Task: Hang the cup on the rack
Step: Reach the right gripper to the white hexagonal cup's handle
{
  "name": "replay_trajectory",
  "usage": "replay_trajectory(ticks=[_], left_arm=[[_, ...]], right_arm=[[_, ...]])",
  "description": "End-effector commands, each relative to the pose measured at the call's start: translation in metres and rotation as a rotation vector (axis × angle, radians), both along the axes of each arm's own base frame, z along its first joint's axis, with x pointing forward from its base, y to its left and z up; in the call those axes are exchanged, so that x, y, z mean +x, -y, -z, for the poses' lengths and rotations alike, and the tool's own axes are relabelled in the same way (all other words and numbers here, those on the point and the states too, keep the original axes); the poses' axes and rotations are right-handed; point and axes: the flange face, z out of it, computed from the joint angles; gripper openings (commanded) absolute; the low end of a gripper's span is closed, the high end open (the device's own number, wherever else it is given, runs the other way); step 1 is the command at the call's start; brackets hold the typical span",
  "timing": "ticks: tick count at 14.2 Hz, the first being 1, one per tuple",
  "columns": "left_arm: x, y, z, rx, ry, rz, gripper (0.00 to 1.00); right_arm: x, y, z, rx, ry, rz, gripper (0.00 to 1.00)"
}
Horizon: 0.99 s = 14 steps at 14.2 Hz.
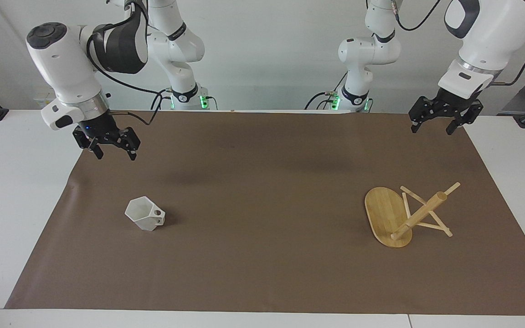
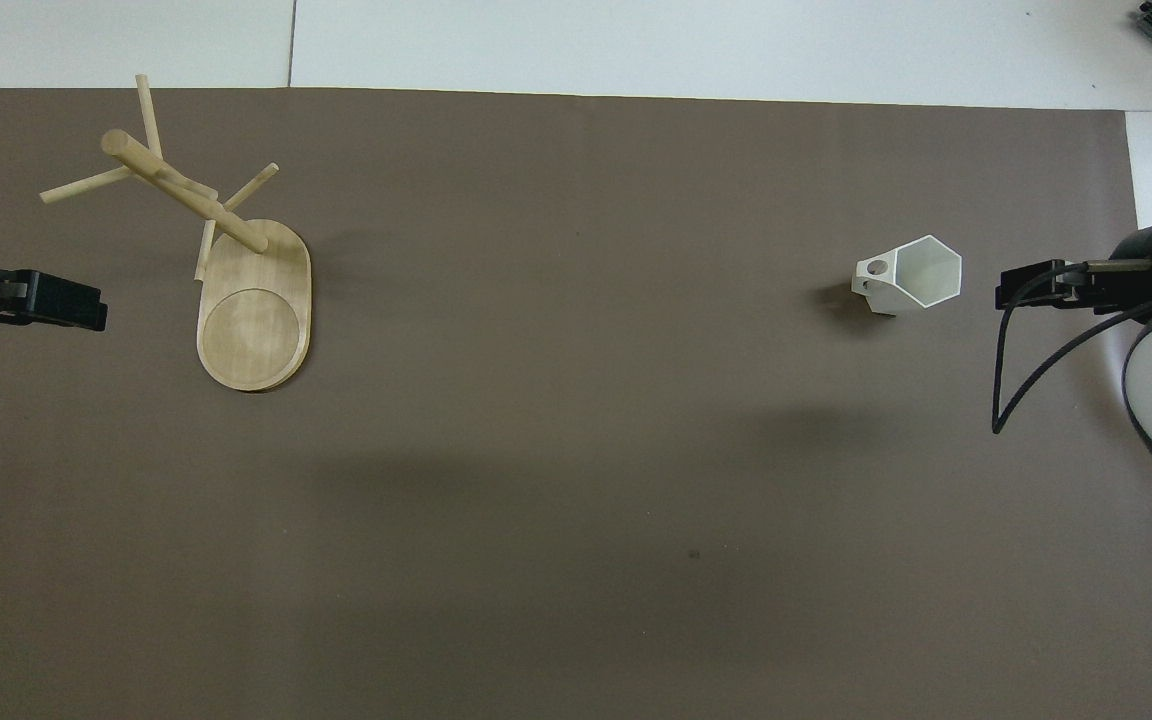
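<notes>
Well apart: cup [image 1: 145, 214], right tool [image 1: 115, 154].

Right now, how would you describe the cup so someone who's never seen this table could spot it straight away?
Start from the brown mat covering the table and go to the right arm's end, away from the wooden rack. The cup stands there alone on the mat. It is small, white and angular, with a six-sided rim and a blocky handle pierced by a round hole.
</notes>
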Motion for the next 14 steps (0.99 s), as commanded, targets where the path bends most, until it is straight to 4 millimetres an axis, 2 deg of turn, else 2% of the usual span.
replay_trajectory(ticks=[1, 5, 14], left_arm=[[-0.006, -0.004, 0.000, -0.008, -0.009, 0.001, 1.00], [-0.005, -0.004, 0.000, -0.008, -0.009, -0.001, 1.00], [-0.006, -0.004, 0.000, -0.008, -0.009, -0.001, 1.00]], right_arm=[[-0.005, 0.003, 0.021, -0.017, 0.005, -0.004, 1.00], [0.003, 0.020, 0.058, -0.017, -0.001, 0.020, 1.00], [0.023, 0.023, 0.097, -0.021, 0.052, 0.017, 1.00]])
